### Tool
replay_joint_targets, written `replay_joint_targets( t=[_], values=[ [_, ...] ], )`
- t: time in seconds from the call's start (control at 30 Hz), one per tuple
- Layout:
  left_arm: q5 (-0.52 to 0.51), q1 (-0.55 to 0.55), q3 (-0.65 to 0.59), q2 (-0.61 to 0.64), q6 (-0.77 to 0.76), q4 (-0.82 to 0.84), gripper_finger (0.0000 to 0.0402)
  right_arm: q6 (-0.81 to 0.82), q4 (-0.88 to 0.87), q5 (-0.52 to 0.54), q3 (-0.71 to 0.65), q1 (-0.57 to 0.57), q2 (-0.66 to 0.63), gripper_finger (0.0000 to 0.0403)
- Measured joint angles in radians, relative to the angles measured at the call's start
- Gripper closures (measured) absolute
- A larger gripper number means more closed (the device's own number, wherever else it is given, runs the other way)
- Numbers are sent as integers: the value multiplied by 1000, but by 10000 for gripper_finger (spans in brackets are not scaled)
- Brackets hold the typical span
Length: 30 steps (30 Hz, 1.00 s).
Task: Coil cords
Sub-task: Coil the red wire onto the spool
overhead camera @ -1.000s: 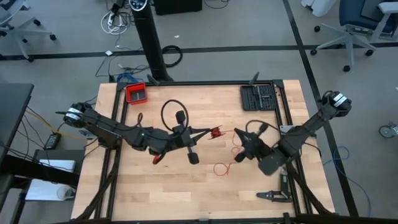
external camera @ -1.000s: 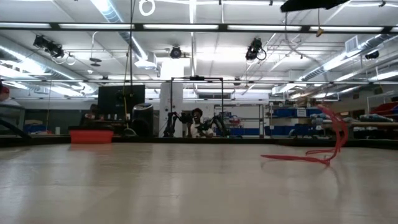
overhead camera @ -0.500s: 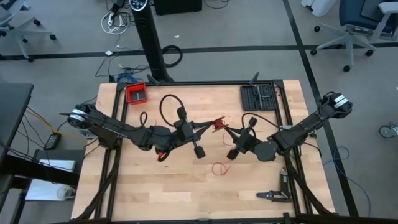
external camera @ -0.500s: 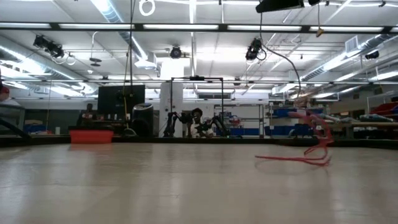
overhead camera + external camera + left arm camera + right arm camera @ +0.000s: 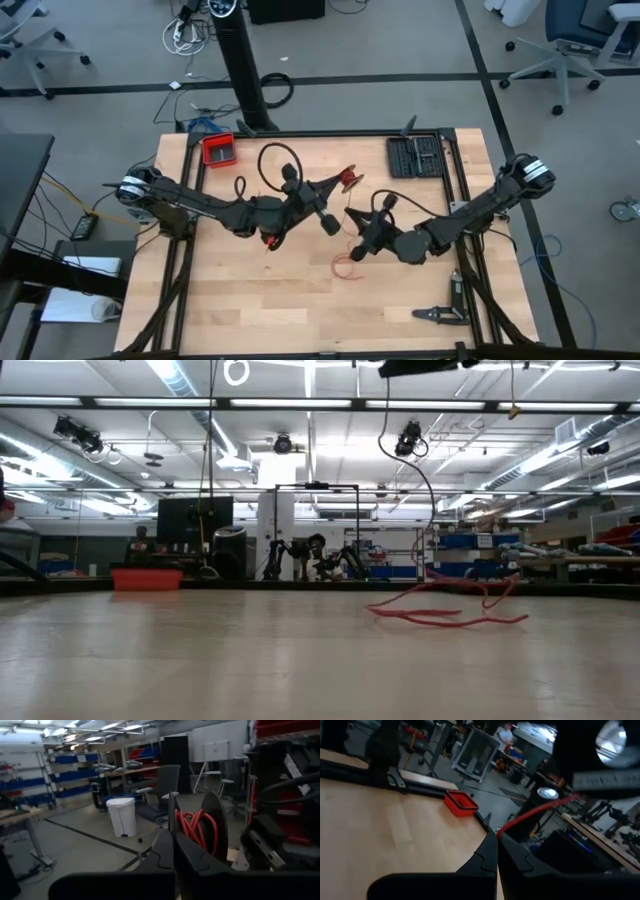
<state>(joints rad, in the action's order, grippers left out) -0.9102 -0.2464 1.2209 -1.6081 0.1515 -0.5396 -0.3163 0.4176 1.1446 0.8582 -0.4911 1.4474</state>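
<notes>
The left end effector (image 5: 345,182) hangs over the middle of the bench (image 5: 250,300), well off from the red tray (image 5: 219,150) at the bench's far left corner. Its fingers are clenched together on the rim of a spool, which has the red cord (image 5: 349,180) wound on it; in the left wrist view the red coil (image 5: 196,826) shows as several turns lying just beyond the pressed-together fingers (image 5: 172,845).

The right end effector (image 5: 349,214) is close by, a little nearer the front edge of the bench than the left one and on the side away from the red tray. Its fingers are also clenched, pinching a straight run of the same cord; in the right wrist view the strand (image 5: 535,812) leaves the fingertips (image 5: 492,842) and runs off taut, with the red tray (image 5: 461,802) seen farther back on the bench.

The rest of the cord lies loose on the wood: a small open loop (image 5: 347,267) just in front of the right end effector. From the low view these loose red curves (image 5: 450,610) rest on the bench, with one strand rising off the surface.

A black cable loop (image 5: 272,160) stands between the red tray and the left end effector. A dark tool case (image 5: 415,156) lies at the far right corner.
</notes>
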Motion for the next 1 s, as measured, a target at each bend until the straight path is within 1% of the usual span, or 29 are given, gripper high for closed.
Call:
replay_joint_targets(
  t=[0.17,0.23,0.43,0.53,0.7,0.8,1.0],
  values=[
    [-3,9,0,0,-51,0,400,-57,-36,-73,72,18,7,403],
    [-3,10,0,0,-77,9,400,-60,-100,-95,106,25,4,403],
    [-3,10,0,0,-83,44,398,-59,-348,-155,227,36,2,403],
    [8,10,0,0,-114,83,397,-61,-430,-157,278,36,1,403],
    [96,10,0,0,-163,141,397,-89,-514,-158,347,36,0,403],
    [105,10,0,0,-164,180,396,-112,-545,-147,377,35,-2,403],
    [108,9,2,14,-158,265,396,-98,-634,-104,414,-3,-32,403]
  ],
)
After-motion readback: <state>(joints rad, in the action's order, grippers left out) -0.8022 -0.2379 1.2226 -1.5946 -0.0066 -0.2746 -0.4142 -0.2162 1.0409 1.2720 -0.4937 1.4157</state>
